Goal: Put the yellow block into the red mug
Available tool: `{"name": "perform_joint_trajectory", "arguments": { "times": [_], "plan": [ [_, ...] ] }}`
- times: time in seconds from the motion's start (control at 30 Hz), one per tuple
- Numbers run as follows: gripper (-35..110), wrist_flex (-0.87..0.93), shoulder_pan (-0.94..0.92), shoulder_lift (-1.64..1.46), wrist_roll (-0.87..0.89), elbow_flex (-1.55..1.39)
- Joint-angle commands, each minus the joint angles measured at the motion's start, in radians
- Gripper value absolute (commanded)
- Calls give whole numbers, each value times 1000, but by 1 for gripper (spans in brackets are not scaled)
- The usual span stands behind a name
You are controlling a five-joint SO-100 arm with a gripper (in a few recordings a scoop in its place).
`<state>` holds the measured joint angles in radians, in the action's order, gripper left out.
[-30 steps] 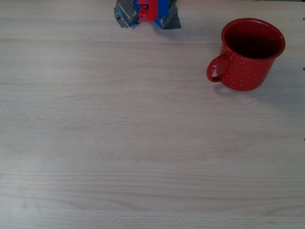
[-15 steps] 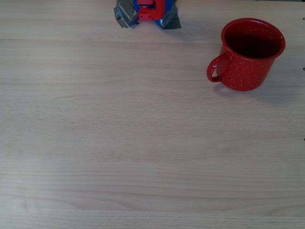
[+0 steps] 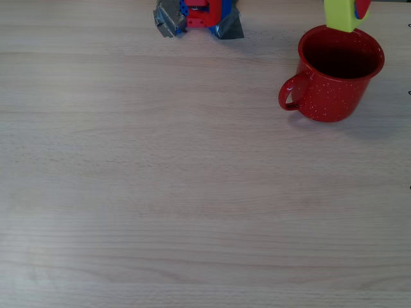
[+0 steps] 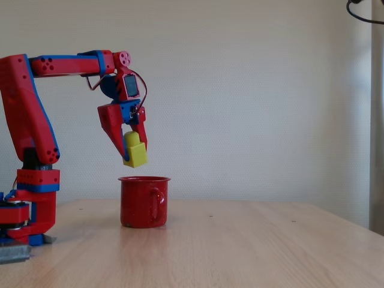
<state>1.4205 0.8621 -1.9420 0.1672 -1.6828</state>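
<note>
Fixed view: jaws clamped on yellow block (image 4: pixel 135 152) above red mug (image 4: pixel 143 201), pale wooden table (image 4: pixel 252 246), white wall (image 4: pixel 252 90).

- You have a pale wood-grain worktop (image 4: pixel 252 240) under everything.
- Behind it you see a plain off-white textured wall (image 4: pixel 252 90).
- At your right edge, a light vertical strip (image 4: pixel 378 120), with a dark cable (image 4: pixel 360 15) above.

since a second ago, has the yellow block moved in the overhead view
Yes. The yellow block has come into the overhead view at the top edge, just above the red mug, which stayed put.
</note>
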Motion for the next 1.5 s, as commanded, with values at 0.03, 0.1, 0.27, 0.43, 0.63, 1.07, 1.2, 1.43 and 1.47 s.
{"name": "perform_joint_trajectory", "arguments": {
  "times": [0.03, 0.1, 0.27, 0.43, 0.63, 1.07, 1.2, 1.43, 1.47],
  "plan": [
    [0, -44, -18, -14, -8, -23],
    [0, -61, -23, -8, -3, -38],
    [0, -114, -35, 2, -6, -71],
    [0, -155, -37, 18, -12, -101],
    [0, -170, -41, 35, -20, -101],
    [25, -166, -57, 46, -17, -112],
    [24, -167, -58, 46, -29, -112],
    [22, -155, -80, 48, -43, -100],
    [22, -152, -86, 46, -44, -94]
  ]
}}
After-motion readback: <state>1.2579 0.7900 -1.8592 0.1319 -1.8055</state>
